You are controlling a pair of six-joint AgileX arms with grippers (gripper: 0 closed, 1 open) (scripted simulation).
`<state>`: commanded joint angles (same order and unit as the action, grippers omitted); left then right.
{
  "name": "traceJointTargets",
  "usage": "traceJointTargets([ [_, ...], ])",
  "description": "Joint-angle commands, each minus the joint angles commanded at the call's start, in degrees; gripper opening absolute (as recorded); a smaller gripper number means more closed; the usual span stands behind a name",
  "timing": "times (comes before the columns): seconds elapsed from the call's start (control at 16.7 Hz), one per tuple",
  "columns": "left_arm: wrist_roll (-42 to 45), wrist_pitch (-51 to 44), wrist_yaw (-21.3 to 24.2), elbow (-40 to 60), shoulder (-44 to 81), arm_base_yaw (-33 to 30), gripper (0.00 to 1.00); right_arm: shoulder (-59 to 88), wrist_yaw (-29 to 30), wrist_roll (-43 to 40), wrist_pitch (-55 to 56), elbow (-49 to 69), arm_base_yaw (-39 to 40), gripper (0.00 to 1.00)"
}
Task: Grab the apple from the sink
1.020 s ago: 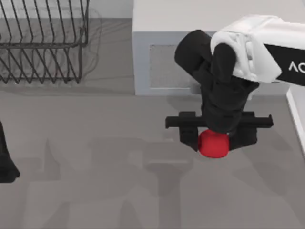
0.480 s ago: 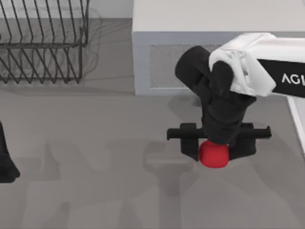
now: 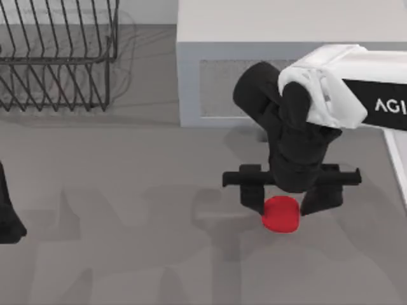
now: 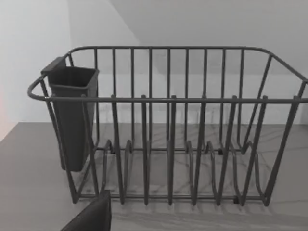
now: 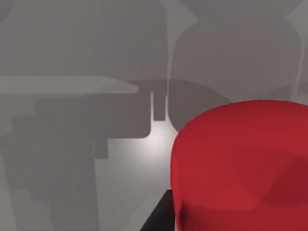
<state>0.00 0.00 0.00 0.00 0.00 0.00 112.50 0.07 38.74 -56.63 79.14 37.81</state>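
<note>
The apple (image 3: 282, 216) is a smooth bright red ball over the grey sink floor (image 3: 127, 210), right of the middle in the top view. My right gripper (image 3: 283, 206) points down over it, its black fingers (image 3: 253, 196) not pressed to the apple's two sides, so it is not shut on the apple. In the right wrist view the apple (image 5: 240, 168) sits very close, with a dark finger edge (image 5: 159, 216) beside it and its shadow on the floor beneath. My left gripper (image 3: 7, 219) is parked at the left edge.
A dark wire dish rack (image 3: 57, 57) stands at the back left; in the left wrist view the rack (image 4: 168, 144) holds a dark cup holder (image 4: 72, 115). A white block (image 3: 254, 25) stands behind the right arm. A white wall (image 3: 397, 159) lines the right side.
The apple has shifted toward the front edge of the top view and shows more fully below the fingers. The right arm's wrist moved slightly. The left arm has not moved.
</note>
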Motion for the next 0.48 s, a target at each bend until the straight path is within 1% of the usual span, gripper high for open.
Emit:
traceJointTargets([
  [0.18,0.00,0.00,0.00,0.00,0.00,0.00,1.00,0.00,0.00,0.00,0.00,0.00,0.00,0.98],
  [0.24,0.00,0.00,0.00,0.00,0.00,0.00,1.00,0.00,0.00,0.00,0.00,0.00,0.00,1.00],
  [0.48,0.00,0.00,0.00,0.00,0.00,0.00,1.00,0.00,0.00,0.00,0.00,0.00,0.00,1.00],
])
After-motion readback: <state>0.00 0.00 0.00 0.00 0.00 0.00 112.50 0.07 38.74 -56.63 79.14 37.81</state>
